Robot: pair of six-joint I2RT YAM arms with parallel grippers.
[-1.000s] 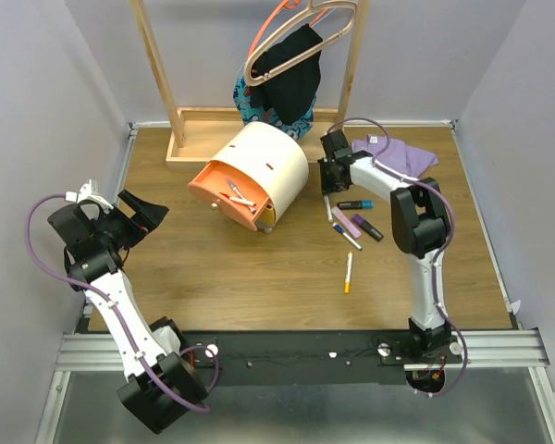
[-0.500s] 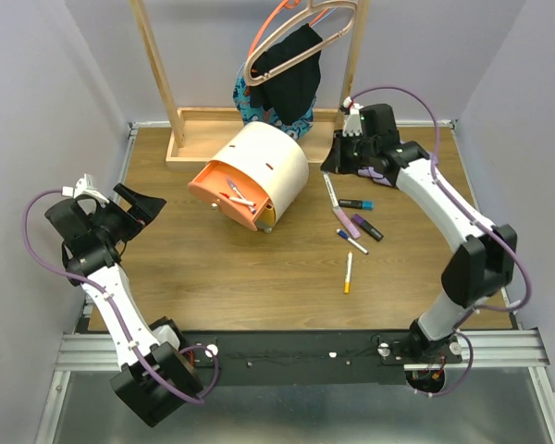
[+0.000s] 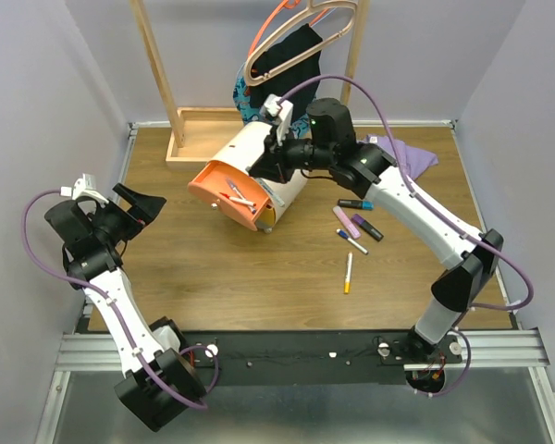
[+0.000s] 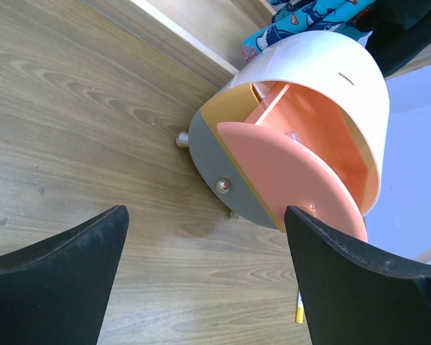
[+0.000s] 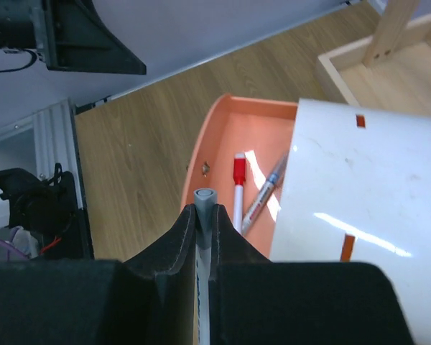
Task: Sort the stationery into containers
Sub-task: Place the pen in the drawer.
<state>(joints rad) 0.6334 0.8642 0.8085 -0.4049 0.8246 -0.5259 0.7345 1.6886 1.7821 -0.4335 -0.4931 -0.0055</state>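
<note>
My right gripper (image 5: 205, 215) is shut on a white pen with a grey cap (image 5: 205, 200). It hovers over the open orange drawer (image 5: 219, 136) of the cream drum-shaped chest (image 3: 252, 143). In the top view the right gripper (image 3: 265, 166) sits over the chest's front. A red-capped pen (image 5: 238, 188) and a grey pen (image 5: 267, 188) lie in that drawer. The yellow drawer (image 4: 217, 167) below it is closed. Several pens remain on the table: blue (image 3: 355, 203), pink (image 3: 345, 221), purple-black (image 3: 368, 228), a small blue-white one (image 3: 351, 240) and an orange-tipped one (image 3: 348, 273). My left gripper (image 3: 139, 208) is open and holds nothing, left of the chest.
A wooden rack base (image 3: 190, 141) with two uprights stands behind the chest, with clothes on hangers (image 3: 287, 74) above it. A purple cloth (image 3: 409, 153) lies at the back right. The right arm spans the table from its base to the chest.
The right arm has swung left from the pens on the right to above the orange drawer, carrying the white pen. The left arm has barely shifted.
</note>
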